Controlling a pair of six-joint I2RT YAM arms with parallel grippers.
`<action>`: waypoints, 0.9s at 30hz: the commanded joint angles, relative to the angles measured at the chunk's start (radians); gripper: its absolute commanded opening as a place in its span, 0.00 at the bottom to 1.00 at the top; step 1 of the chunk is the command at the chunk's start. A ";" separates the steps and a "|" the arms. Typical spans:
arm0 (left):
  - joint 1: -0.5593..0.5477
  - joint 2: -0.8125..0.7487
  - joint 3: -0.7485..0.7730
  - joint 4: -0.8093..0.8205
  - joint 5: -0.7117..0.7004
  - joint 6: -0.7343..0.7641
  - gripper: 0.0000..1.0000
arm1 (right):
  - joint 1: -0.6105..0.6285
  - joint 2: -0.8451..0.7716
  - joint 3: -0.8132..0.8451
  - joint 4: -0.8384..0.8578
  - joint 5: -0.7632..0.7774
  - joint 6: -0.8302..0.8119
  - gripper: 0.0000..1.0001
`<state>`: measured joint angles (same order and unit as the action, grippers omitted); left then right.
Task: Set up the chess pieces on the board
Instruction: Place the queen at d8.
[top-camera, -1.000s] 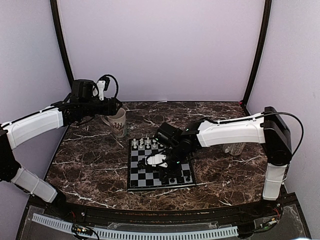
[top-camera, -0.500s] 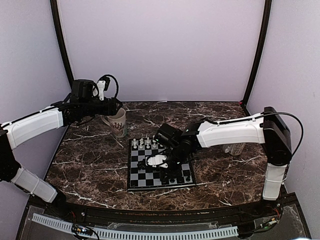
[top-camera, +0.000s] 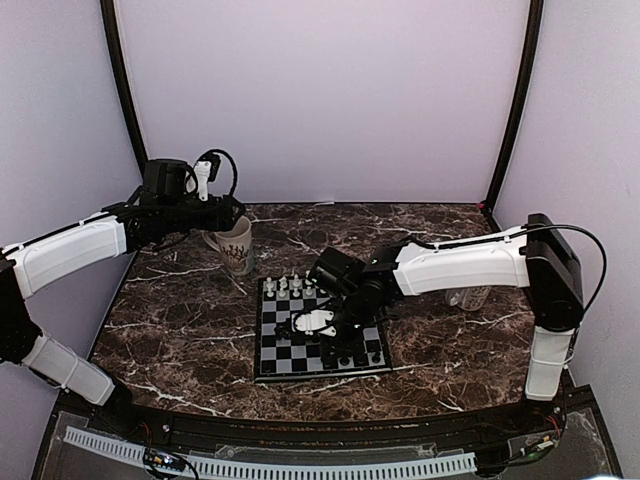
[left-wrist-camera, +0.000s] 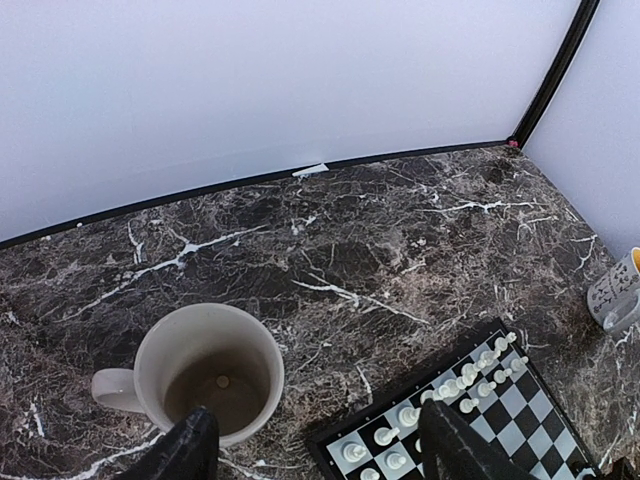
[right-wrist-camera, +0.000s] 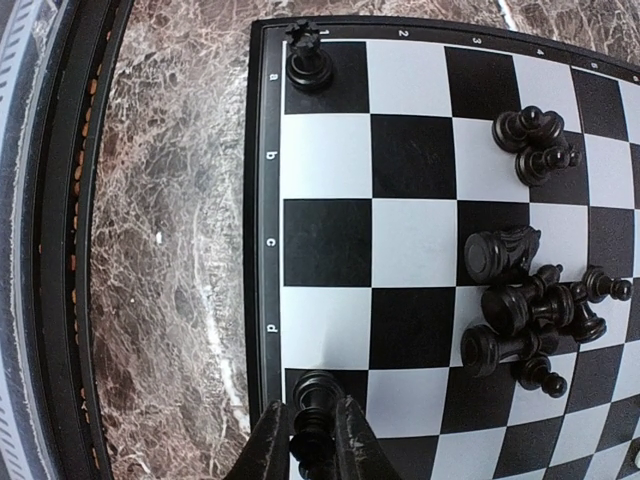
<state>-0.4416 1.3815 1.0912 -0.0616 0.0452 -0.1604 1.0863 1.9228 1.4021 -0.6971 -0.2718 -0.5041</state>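
Top external camera: fixed high behind the arm bases, facing forward and down. It takes in the whole bench (top-camera: 180, 325) up to the back wall.

Left wrist camera: raised, angled down toward the far bench edge, with its own fingers (left-wrist-camera: 190, 455) at the bottom of the view.

Right wrist camera: very near, looking almost straight down on the board (right-wrist-camera: 263, 250) rim.

All three views share the board; the two wrist views show different ends of it.

Robot test cell, lab-type: plain lilac wall panels (top-camera: 320, 100), black corner posts (top-camera: 122, 90), dark marble tabletop (top-camera: 180, 330), two white arms (top-camera: 460, 265) bolted at near edge, ribbed white strip (top-camera: 300, 467) along front.
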 joint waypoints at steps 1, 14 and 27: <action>-0.003 -0.015 -0.013 0.005 0.014 0.009 0.70 | 0.007 0.018 -0.011 0.010 0.000 -0.003 0.15; -0.003 -0.010 -0.013 0.004 0.019 0.007 0.71 | 0.007 -0.018 -0.025 0.000 0.021 -0.010 0.13; -0.003 0.000 -0.011 0.003 0.028 0.003 0.71 | 0.003 -0.050 -0.058 0.002 0.036 -0.015 0.12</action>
<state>-0.4416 1.3819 1.0908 -0.0616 0.0628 -0.1604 1.0863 1.9007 1.3678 -0.6807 -0.2615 -0.5114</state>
